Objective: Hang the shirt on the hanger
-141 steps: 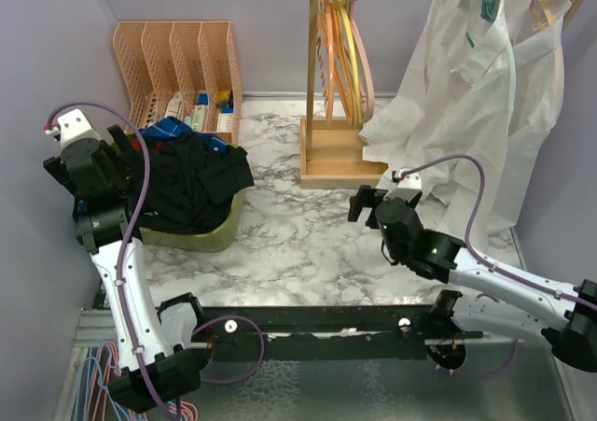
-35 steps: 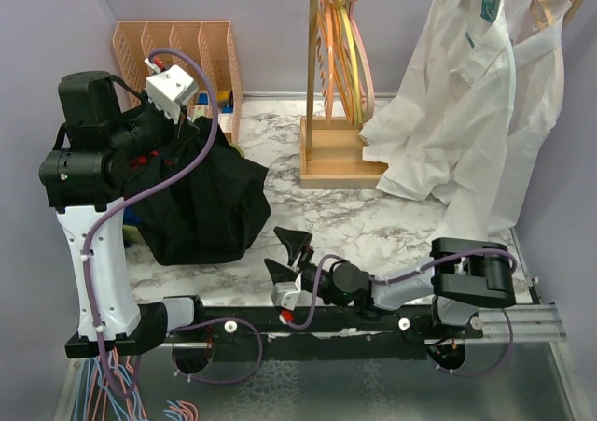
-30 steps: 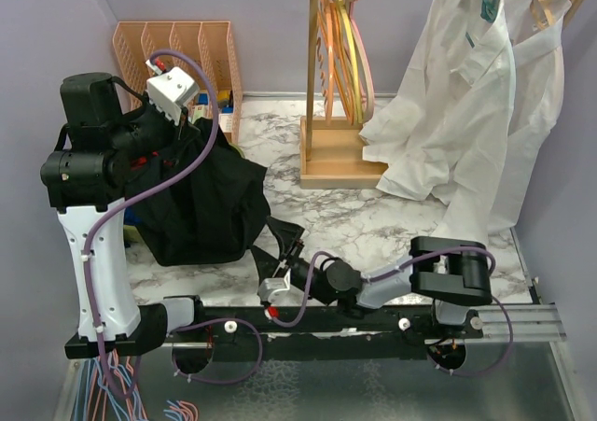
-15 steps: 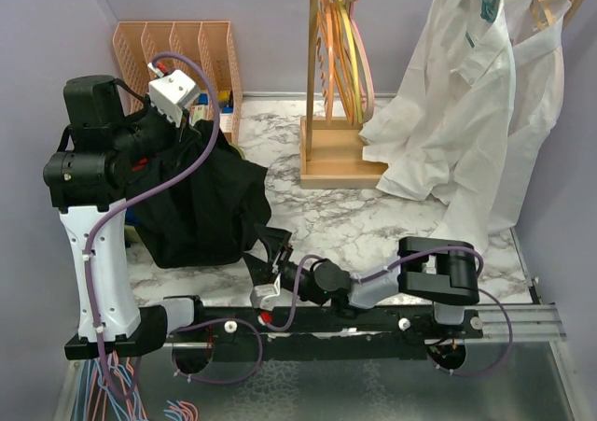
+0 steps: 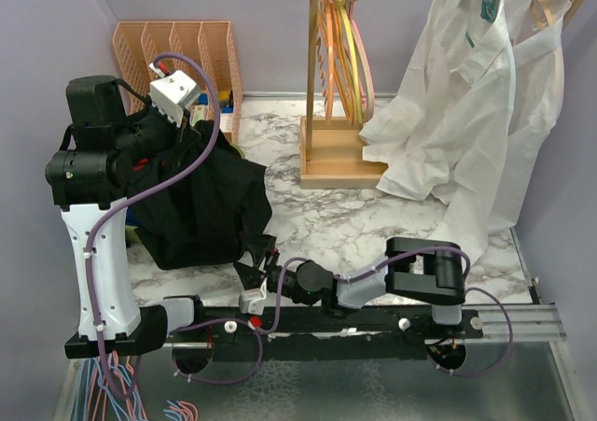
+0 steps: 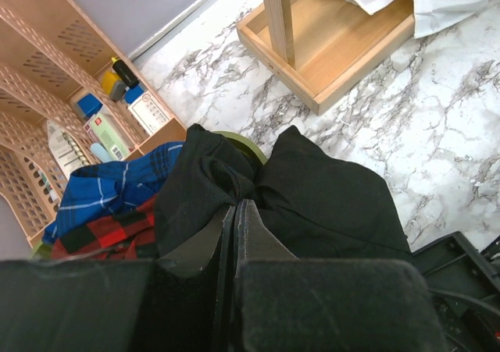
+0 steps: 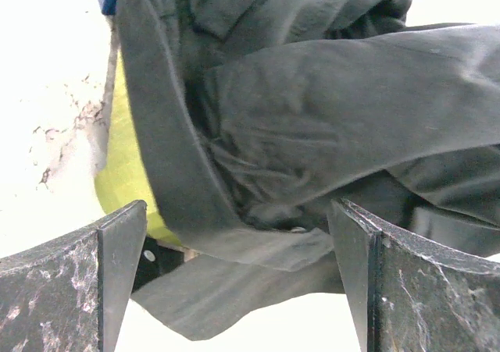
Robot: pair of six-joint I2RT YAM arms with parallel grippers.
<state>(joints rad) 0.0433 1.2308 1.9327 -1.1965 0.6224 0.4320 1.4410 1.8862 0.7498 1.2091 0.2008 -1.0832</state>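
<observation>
High rear camera overlooks table (image 5: 354, 225); both wrist cameras closely face shirt (image 6: 328, 204).

Nothing written could be read in any of the views: no word, brand, number or sign. The small boxes and bottles (image 6: 147, 112) standing in the peach lattice organiser (image 6: 43, 36) bore printed labels, but the print was too small and blurred to make out.
</observation>
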